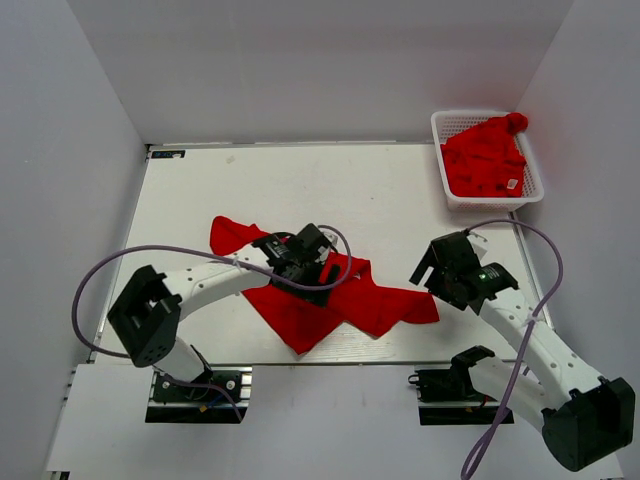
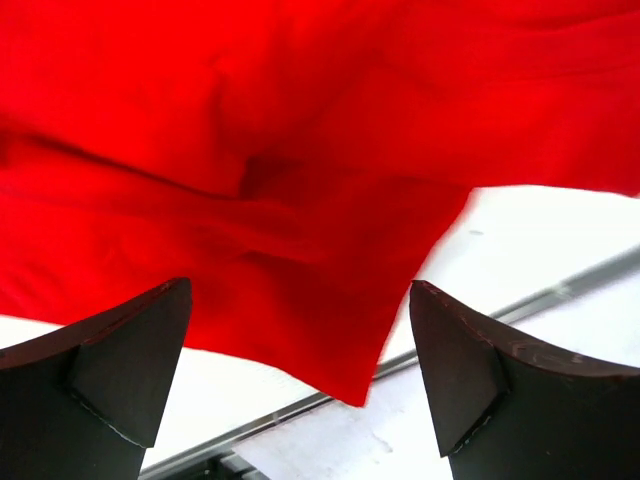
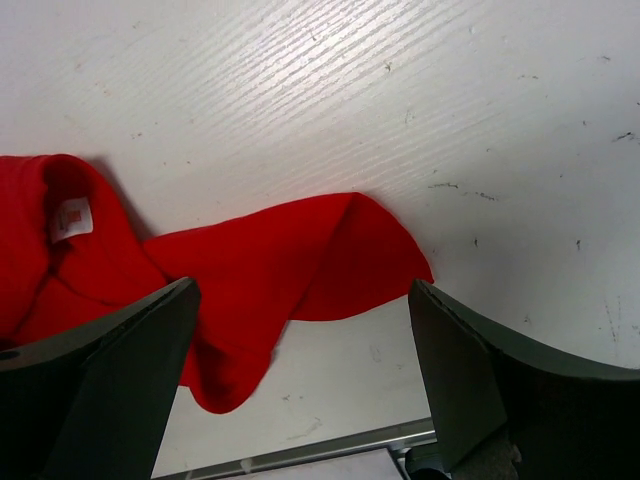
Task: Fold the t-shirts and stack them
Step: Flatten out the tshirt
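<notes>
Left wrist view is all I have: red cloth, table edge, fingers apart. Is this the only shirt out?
Observer: No. More red t-shirts are heaped in a white basket at the far right corner.
Operator: Where's the right arm?
Observer: Just right of the t-shirt on the table. The right arm's fingers are open and hold nothing, near a sleeve end.
Operator: Any label showing?
Observer: Yes. The right wrist view shows a small white label inside the collar.
</notes>
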Available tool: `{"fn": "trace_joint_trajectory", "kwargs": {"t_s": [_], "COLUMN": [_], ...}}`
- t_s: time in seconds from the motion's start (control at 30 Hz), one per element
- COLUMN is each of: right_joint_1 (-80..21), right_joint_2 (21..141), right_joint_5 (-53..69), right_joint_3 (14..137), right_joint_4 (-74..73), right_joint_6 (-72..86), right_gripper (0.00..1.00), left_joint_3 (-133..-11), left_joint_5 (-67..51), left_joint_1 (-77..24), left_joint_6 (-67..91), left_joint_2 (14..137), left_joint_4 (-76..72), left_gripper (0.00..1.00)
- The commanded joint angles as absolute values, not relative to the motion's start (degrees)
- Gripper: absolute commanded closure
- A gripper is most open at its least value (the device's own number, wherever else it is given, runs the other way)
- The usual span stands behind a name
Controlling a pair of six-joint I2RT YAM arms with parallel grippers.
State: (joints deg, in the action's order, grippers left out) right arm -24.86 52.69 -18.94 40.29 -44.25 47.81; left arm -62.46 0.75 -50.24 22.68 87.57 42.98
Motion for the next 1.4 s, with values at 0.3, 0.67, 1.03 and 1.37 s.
{"fn": "trace_joint_trajectory", "kwargs": {"t_s": [0.3, 0.67, 1.03, 1.37], "right_joint_1": [-22.50, -21.36, -21.01, -21.18], "right_joint_2": [49.48, 47.29, 45.27, 45.09], "right_joint_5": [-19.77, -19.07, -16.00, -14.07], "right_joint_3": [38.85, 37.27, 36.21, 32.35], "right_joint_4": [-46.93, -48.51, -49.84, -49.66], "right_joint_6": [49.57, 49.31, 49.31, 57.02], "right_gripper": [0.10, 0.10, 0.10, 0.10], "left_joint_3": [-65.92, -66.53, -66.45, -67.06], "left_joint_5": [13.71, 14.50, 19.86, 28.38], "left_joint_1": [-52.29, -52.82, -52.12, -52.12], "left_joint_6": [30.59, 32.43, 33.40, 35.16], "left_joint_2": [93.33, 95.79, 91.33, 81.39], "left_joint_4": [47.37, 43.16, 42.63, 48.06], "left_gripper": [0.04, 0.43, 1.00, 1.00]}}
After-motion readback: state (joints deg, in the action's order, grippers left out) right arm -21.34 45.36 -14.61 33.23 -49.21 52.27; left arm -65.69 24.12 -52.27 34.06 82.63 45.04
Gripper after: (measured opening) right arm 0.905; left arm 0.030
